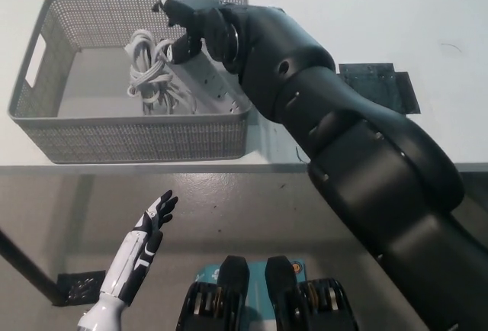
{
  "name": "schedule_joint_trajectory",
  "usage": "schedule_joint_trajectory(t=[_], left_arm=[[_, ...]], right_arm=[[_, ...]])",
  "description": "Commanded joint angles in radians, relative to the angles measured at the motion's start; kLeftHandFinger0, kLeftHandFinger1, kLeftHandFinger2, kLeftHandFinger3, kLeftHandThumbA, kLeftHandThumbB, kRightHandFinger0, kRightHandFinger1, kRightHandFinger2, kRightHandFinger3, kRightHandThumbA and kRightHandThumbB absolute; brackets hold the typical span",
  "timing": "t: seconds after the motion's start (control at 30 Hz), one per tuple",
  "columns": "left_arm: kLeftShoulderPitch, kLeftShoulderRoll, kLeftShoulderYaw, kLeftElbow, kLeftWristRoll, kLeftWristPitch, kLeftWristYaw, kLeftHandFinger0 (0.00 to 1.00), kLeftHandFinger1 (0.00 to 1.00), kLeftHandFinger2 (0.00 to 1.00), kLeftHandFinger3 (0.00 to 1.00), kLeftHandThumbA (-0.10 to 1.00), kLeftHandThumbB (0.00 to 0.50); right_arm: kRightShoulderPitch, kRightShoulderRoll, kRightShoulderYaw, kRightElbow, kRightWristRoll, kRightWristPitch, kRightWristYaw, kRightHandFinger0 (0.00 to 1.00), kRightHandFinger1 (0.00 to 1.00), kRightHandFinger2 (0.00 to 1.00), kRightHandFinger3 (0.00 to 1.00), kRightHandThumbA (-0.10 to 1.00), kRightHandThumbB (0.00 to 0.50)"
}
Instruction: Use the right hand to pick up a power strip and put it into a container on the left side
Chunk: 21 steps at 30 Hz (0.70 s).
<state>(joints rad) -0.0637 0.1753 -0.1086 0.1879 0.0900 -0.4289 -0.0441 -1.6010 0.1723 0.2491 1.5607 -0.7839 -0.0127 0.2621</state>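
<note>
A white power strip hangs tilted into the right part of the grey mesh basket, its coiled white cable beside it in the middle. My black right hand still holds the strip's raised far end between its fingers. The right arm crosses the basket's right rim from the lower right and hides the far right corner. Below the table's front edge, my white left hand rests open with its fingers stretched out.
The basket stands at the left of a white table, whose front edge runs across the middle of the picture. A dark tape patch lies on the table to the right of my arm. A dark scrap lies on the floor at the lower left.
</note>
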Motion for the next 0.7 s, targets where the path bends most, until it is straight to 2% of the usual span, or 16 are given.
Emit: schedule_joint_trajectory(t=[0.0, 0.07, 0.1, 0.13, 0.23, 0.27, 0.3, 0.33, 0.37, 0.4, 0.43, 0.47, 0.5, 0.53, 0.57, 0.67], left_arm=[[-0.042, 0.038, -0.006, -0.050, 0.029, -0.041, -0.017, 1.00, 1.00, 1.00, 1.00, 1.00, 0.246], [-0.041, 0.039, -0.006, -0.050, 0.038, -0.041, -0.012, 1.00, 1.00, 1.00, 1.00, 1.00, 0.246], [-0.044, 0.041, -0.009, -0.046, 0.039, -0.041, -0.014, 1.00, 1.00, 1.00, 1.00, 1.00, 0.240], [-0.043, 0.043, -0.010, -0.047, 0.039, -0.041, -0.014, 1.00, 1.00, 1.00, 1.00, 1.00, 0.238], [-0.038, 0.044, -0.010, -0.047, 0.038, -0.041, -0.019, 1.00, 1.00, 1.00, 1.00, 1.00, 0.242], [-0.040, 0.044, -0.010, -0.046, 0.034, -0.041, -0.022, 1.00, 1.00, 1.00, 1.00, 1.00, 0.247], [-0.041, 0.044, -0.010, -0.045, 0.031, -0.041, -0.024, 1.00, 1.00, 1.00, 1.00, 1.00, 0.246], [-0.042, 0.044, -0.010, -0.044, 0.027, -0.041, -0.025, 1.00, 1.00, 1.00, 1.00, 1.00, 0.241], [-0.042, 0.043, -0.009, -0.042, 0.025, -0.041, -0.024, 1.00, 1.00, 1.00, 1.00, 1.00, 0.241], [-0.039, 0.042, -0.008, -0.043, 0.025, -0.041, -0.024, 1.00, 1.00, 1.00, 1.00, 1.00, 0.248], [-0.036, 0.040, -0.009, -0.044, 0.025, -0.041, -0.024, 1.00, 1.00, 1.00, 1.00, 1.00, 0.248], [-0.037, 0.041, -0.010, -0.043, 0.028, -0.041, -0.023, 1.00, 1.00, 1.00, 1.00, 1.00, 0.246], [-0.038, 0.042, -0.011, -0.042, 0.029, -0.041, -0.024, 1.00, 1.00, 1.00, 1.00, 1.00, 0.245], [-0.037, 0.041, -0.012, -0.043, 0.030, -0.041, -0.024, 1.00, 1.00, 1.00, 1.00, 1.00, 0.244], [-0.037, 0.040, -0.014, -0.040, 0.032, -0.041, -0.024, 1.00, 1.00, 1.00, 1.00, 1.00, 0.245], [-0.036, 0.038, -0.015, -0.037, 0.033, -0.041, -0.022, 1.00, 1.00, 1.00, 1.00, 1.00, 0.238]], right_arm=[[-0.491, -0.121, -0.310, -0.106, 0.447, 0.251, 0.715, 0.42, 0.81, 0.98, 1.00, 1.00, 0.422], [-0.503, -0.140, -0.366, -0.113, 0.486, 0.291, 0.672, 0.37, 0.89, 1.00, 1.00, 1.00, 0.414], [-0.505, -0.156, -0.383, -0.116, 0.497, 0.281, 0.684, 0.44, 0.96, 1.00, 1.00, 1.00, 0.345], [-0.514, -0.179, -0.409, -0.120, 0.516, 0.274, 0.698, 0.25, 0.85, 1.00, 1.00, 0.98, 0.303], [-0.548, -0.223, -0.426, -0.133, 0.512, 0.284, 0.727, 0.25, 0.79, 0.98, 1.00, 0.95, 0.301], [-0.559, -0.237, -0.429, -0.134, 0.509, 0.291, 0.757, 0.23, 0.79, 0.99, 1.00, 0.95, 0.254], [-0.567, -0.246, -0.427, -0.133, 0.505, 0.292, 0.779, 0.24, 0.79, 1.00, 1.00, 0.88, 0.198], [-0.581, -0.265, -0.422, -0.127, 0.494, 0.297, 0.816, 0.28, 0.85, 1.00, 1.00, 0.67, 0.165], [-0.593, -0.278, -0.418, -0.121, 0.482, 0.305, 0.844, 0.30, 0.88, 1.00, 1.00, 0.56, 0.155], [-0.595, -0.296, -0.415, -0.118, 0.476, 0.296, 0.855, 0.38, 0.93, 1.00, 1.00, 0.34, 0.247], [-0.596, -0.307, -0.410, -0.117, 0.468, 0.284, 0.864, 0.42, 0.95, 1.00, 1.00, 0.33, 0.264], [-0.598, -0.326, -0.405, -0.126, 0.465, 0.234, 0.874, 0.60, 1.00, 1.00, 1.00, 0.81, 0.382], [-0.602, -0.344, -0.406, -0.131, 0.468, 0.206, 0.896, 0.72, 1.00, 1.00, 1.00, 0.94, 0.429], [-0.603, -0.351, -0.415, -0.131, 0.475, 0.214, 0.908, 0.88, 1.00, 1.00, 1.00, 1.00, 0.486], [-0.602, -0.373, -0.453, -0.139, 0.512, 0.244, 0.895, 1.00, 1.00, 1.00, 1.00, 1.00, 0.499], [-0.596, -0.411, -0.524, -0.187, 0.578, 0.259, 0.792, 1.00, 1.00, 1.00, 1.00, 1.00, 0.500]])
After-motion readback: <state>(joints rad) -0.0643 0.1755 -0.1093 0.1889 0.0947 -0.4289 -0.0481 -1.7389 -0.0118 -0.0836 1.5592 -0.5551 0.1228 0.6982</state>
